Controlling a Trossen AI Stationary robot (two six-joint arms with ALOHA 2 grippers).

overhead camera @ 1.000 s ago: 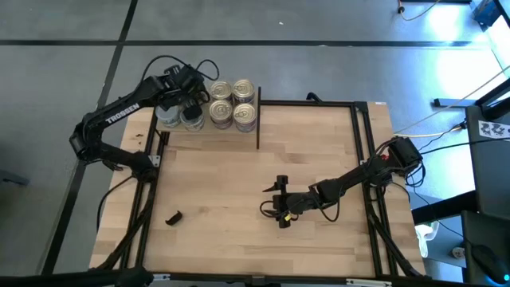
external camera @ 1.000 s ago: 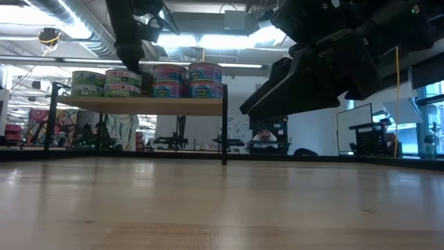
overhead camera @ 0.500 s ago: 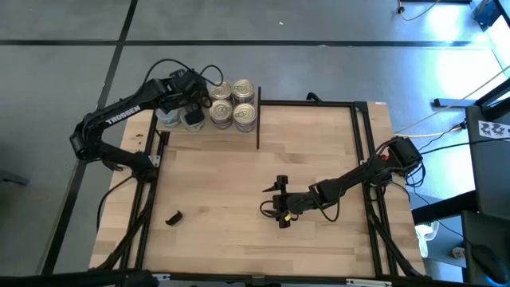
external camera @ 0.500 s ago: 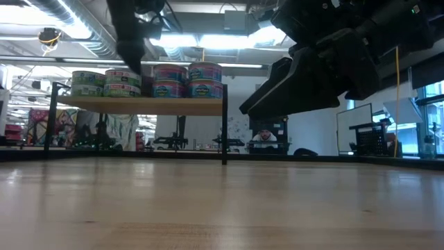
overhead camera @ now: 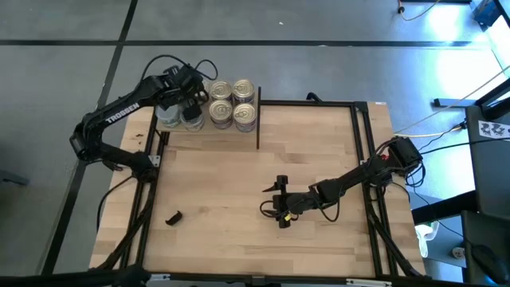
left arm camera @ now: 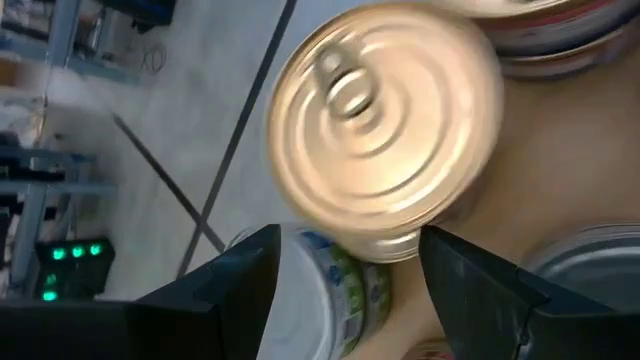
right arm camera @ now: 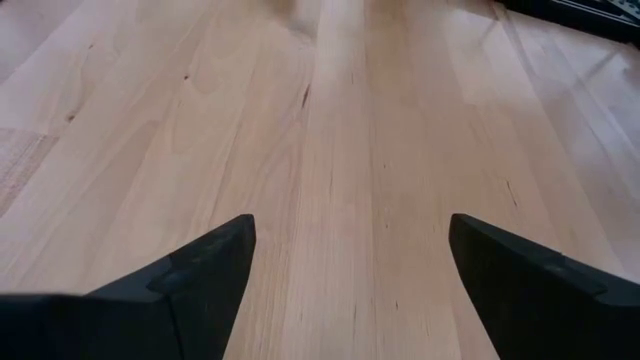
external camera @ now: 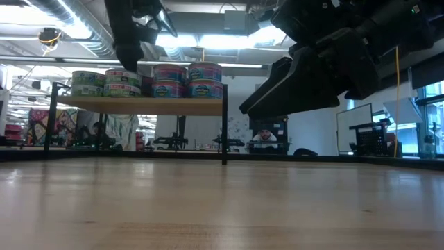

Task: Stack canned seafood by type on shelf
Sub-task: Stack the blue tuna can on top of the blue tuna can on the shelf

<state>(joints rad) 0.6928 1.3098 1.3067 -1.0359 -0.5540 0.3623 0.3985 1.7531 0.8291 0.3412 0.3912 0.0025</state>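
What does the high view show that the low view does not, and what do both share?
Only the high view shows the round gold pull-tab tops of the short metal tins, a small black object lying on the large wooden tabletop, and the right gripper hanging over the table's middle. Only the low view shows the tins' coloured side labels, stacked two high, and the room behind. Both show the light wood shelf and the left gripper above its tins.

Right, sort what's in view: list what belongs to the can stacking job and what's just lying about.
Belongs to the job:
- cans, stacked
- shelf holding them
- left end effector, open above the cans

Lying about:
- small black object on the tabletop
- right end effector, idle and open over mid-table
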